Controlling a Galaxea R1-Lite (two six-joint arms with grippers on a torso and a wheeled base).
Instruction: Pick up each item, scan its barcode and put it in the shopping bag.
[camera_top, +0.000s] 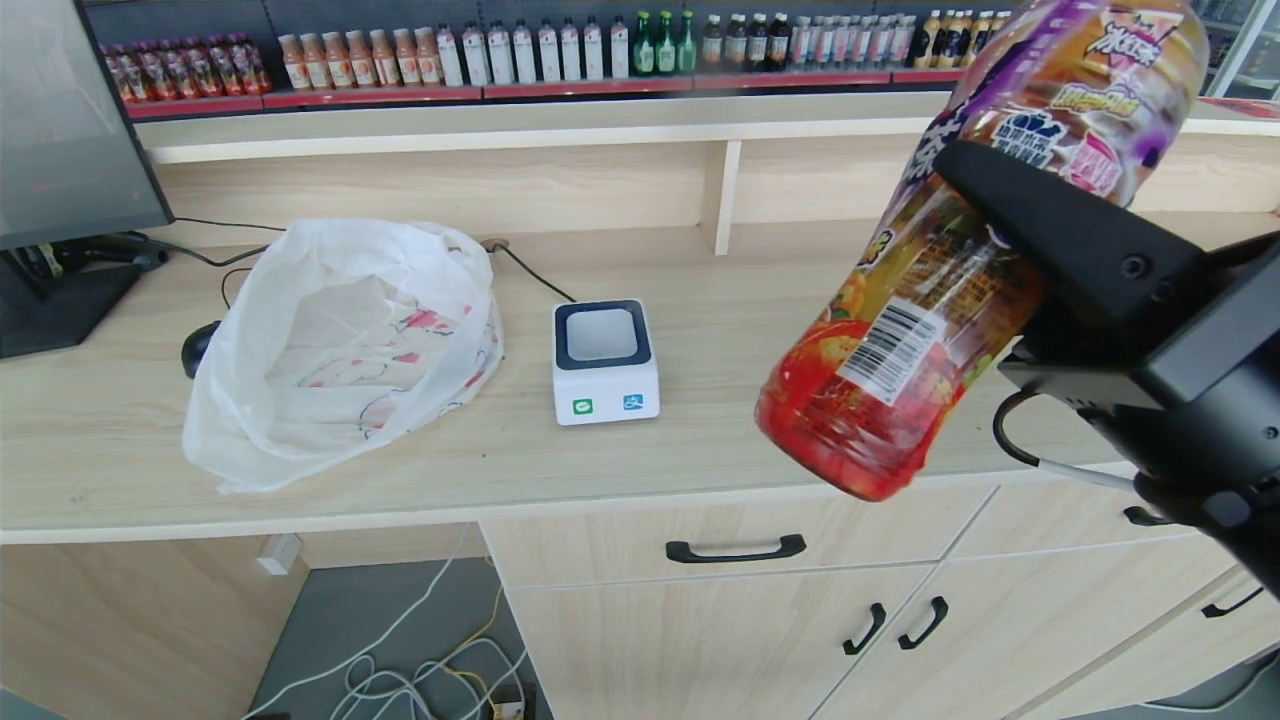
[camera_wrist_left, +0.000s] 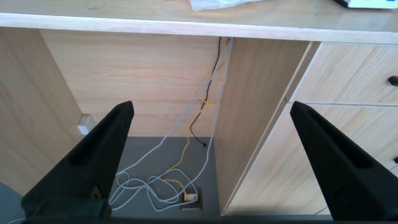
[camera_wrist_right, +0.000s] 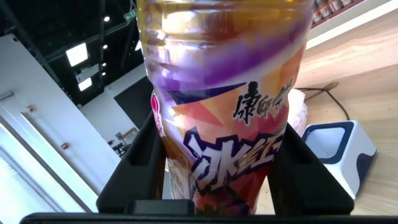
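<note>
Head view showed the bottle (camera_top: 925, 300) in the right half of the frame. It was tilted, with its red base toward the lower centre and its upper end at the top right corner. A barcode (camera_top: 888, 352) on its label faced the camera. The right gripper (camera_wrist_right: 221, 174) was clamped on the bottle's middle, one black finger (camera_top: 1050, 220) lying across the label, and in the right wrist view a finger pressed each side of the bottle.

Left of the bottle and apart from it, the white scanner (camera_top: 604, 362) sat at the centre of the frame on the wooden counter (camera_top: 720, 450), window up. The white shopping bag (camera_top: 340, 350) lay further left, just beside the scanner, its mouth open. A dark mouse (camera_top: 198, 348) rested at the bag's left edge, and a monitor (camera_top: 70, 110) filled the upper left corner. Rows of drinks stood on the shelf (camera_top: 600, 50) along the top.

Left wrist view showed the left gripper (camera_wrist_left: 211, 168) spread wide and holding nothing, below the counter's front edge, facing a recess with loose cables (camera_wrist_left: 180, 186).
</note>
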